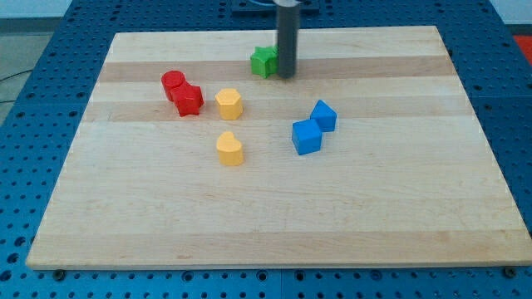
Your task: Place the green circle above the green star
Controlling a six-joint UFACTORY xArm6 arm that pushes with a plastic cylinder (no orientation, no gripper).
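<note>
A green block [263, 61] sits near the view's top centre of the wooden board [274, 216]. Its right part is hidden behind my rod, so I cannot tell whether it is one block or two, or which shape it has. My tip [287, 75] rests on the board right against the green block's right side. No separate second green block shows.
Two red blocks [182, 92] touch each other at the left. A yellow hexagon block [229, 104] lies right of them, and a yellow block [230, 149] lies below it. Two blue blocks [313, 129] sit together right of centre.
</note>
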